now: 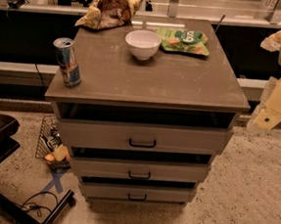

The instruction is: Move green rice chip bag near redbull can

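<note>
The green rice chip bag point(184, 40) lay at the worktop's point(152, 85) back, just beside the bowl point(143, 44); the pincer point(267, 115) hung off right, wide open. A careless sweep toward the redbull can point(67, 62) might have knocked bowl or can over

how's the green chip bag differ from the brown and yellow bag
The green rice chip bag lies flat at the back right of the cabinet top; the brown-and-yellow bag sits crumpled and bulging at the back left. The green bag also looks smaller than the brown-and-yellow one. Both are snack bags near the far edge. The pincer hangs right of the cabinet top, touching neither.
</note>
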Motion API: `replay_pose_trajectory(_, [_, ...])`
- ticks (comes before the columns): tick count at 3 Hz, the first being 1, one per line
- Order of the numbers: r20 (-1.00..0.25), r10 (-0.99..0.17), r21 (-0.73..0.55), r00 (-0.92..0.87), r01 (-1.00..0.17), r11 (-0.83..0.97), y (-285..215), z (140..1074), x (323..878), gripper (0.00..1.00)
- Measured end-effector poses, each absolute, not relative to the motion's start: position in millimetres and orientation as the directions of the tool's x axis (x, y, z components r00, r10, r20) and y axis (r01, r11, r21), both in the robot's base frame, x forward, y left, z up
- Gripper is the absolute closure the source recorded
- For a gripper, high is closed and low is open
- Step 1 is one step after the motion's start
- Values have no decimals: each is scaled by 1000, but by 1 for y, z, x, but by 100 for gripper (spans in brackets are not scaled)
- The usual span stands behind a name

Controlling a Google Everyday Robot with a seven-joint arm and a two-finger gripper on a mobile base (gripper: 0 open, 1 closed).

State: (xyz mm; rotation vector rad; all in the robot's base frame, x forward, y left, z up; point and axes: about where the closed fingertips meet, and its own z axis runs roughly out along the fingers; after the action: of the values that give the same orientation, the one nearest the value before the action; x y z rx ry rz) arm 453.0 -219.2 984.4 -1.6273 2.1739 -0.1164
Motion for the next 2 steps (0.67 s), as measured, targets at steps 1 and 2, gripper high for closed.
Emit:
replay_pose_trajectory(1, [-385, -905, -408, -180, -846, 342, -220, 993, 490, 0])
replay_pose_trajectory(2, [-495, -865, -509, -75, -782, 359, -227, 1003, 530, 0])
